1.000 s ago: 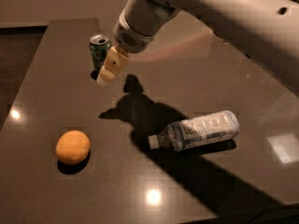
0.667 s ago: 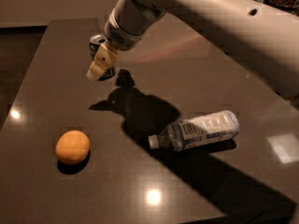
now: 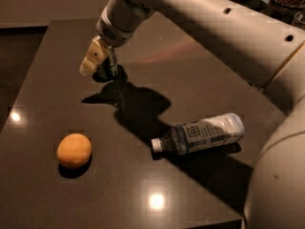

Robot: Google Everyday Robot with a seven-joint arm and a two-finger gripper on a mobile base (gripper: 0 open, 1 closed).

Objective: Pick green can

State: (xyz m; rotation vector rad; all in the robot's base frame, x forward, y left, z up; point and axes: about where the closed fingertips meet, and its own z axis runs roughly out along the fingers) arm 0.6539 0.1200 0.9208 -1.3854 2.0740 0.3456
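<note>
My cream gripper (image 3: 97, 67) is down at the far left of the dark glossy table (image 3: 200, 80), right at the small green drinks can (image 3: 112, 64), which it mostly hides; it is open, not clamped

Dim scene; glare spots on glossy table (image 3: 47, 85); gripper (image 3: 99, 70) at far left casts hard shadow.

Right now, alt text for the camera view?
The robot's gripper is low over the far left of a dark table, at the green can, which it mostly hides. Nearer the camera, an orange sits at left and a clear plastic water bottle lies on its side at right.
</note>
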